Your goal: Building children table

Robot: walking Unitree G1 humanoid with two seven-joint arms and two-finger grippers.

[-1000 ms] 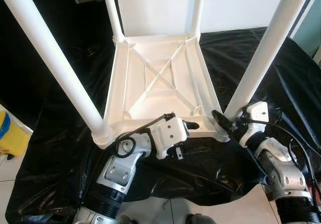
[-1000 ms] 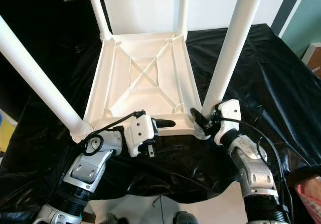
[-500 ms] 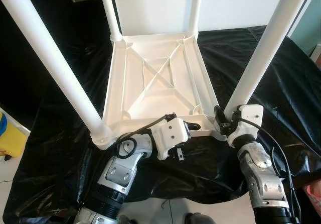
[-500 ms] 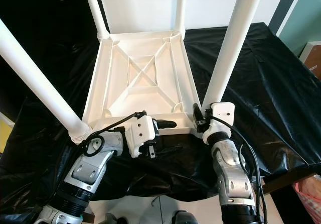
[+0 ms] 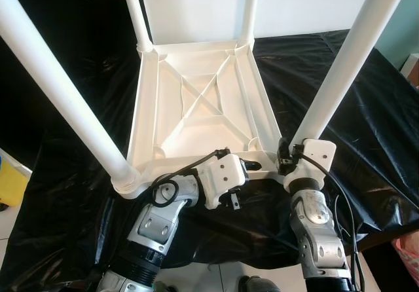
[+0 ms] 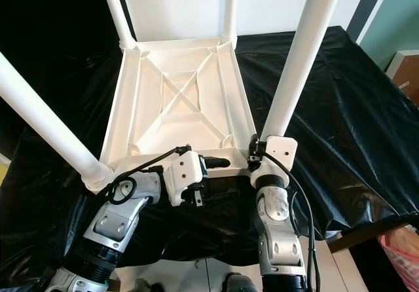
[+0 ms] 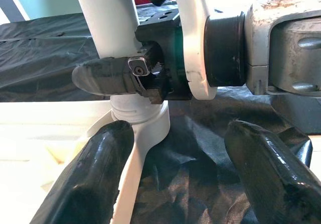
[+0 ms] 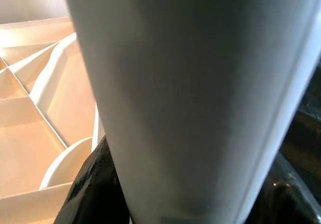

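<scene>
While my right fingers (image 8: 90, 194) wrap the base of the near right leg (image 5: 340, 76), one on each side of the white tube, I judge the step in hand to be seating or tightening this leg into its corner socket (image 7: 143, 121). In the right wrist view the tube sits between the two black fingers, so they are pinching the leg just above the socket.

My left fingers (image 7: 105, 169) are spread apart with nothing between them. They hover at the near rim of the upturned children's table (image 5: 196, 102), just beside that same corner. One finger lies over the white rim and the other over the black sheet (image 5: 366, 109). In the left wrist view my right gripper (image 7: 150, 78) is pressed against the leg close ahead of them.

The table lies upside down on the sheet-covered tabletop, its ribbed underside with a crossed brace facing up. Four white legs stand up from its corners. The near left leg (image 5: 59, 89) leans toward me, and the two far legs (image 5: 134, 10) rise by the white wall.

My judgement is that the next move calls for a firm twist or downward push on the held leg. My left fingers would need to close on the rim to steady the table against that force. I cannot tell whether the leg is already fully seated.
</scene>
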